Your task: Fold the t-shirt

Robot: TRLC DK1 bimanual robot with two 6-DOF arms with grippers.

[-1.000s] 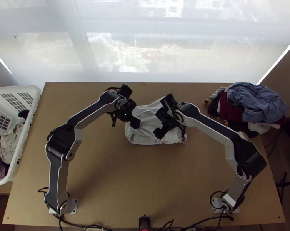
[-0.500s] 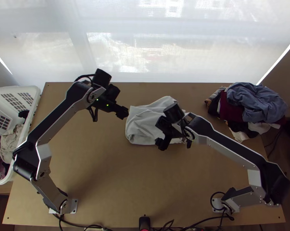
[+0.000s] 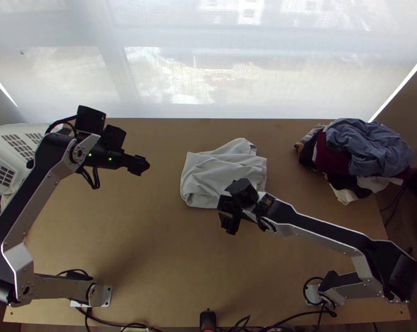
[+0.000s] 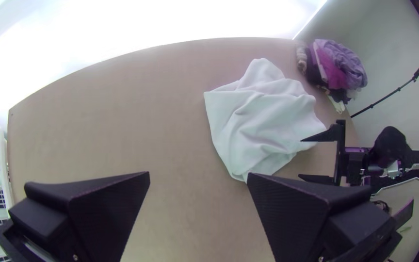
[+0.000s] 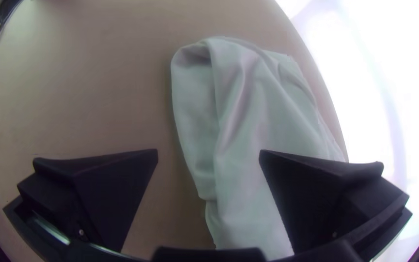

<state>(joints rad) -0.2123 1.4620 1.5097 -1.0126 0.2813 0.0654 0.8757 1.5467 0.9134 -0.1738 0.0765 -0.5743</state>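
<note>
Now that your left gripper [image 3: 139, 165] has pulled back from the shirt's left side, it stands well apart from the cloth, its fingers spread with nothing between them. Your right gripper [image 3: 229, 221] has drawn back toward you from over the middle of the shirt; it too is unclenched and holds nothing, poised by the near edge, one finger above the cloth. I'd take that as a fold just let go, leaving you room to check it before squaring up or folding again. The white t-shirt [image 3: 222, 171] lies on the table [image 3: 170, 265] just beyond your right gripper and well to the right of your left one, gathered into a rumpled, folded packet with a turned-over strip along its near side. Its long axis seems to run slantwise, from the near left to a blunt corner at the far right, though it is only a little longer than wide; which end is the neck, you can't tell. Farther out, the heap of clothes [image 3: 369, 149] sits beyond your right gripper to the right, and the white basket [image 3: 4, 131] to the left of your left gripper.
</note>
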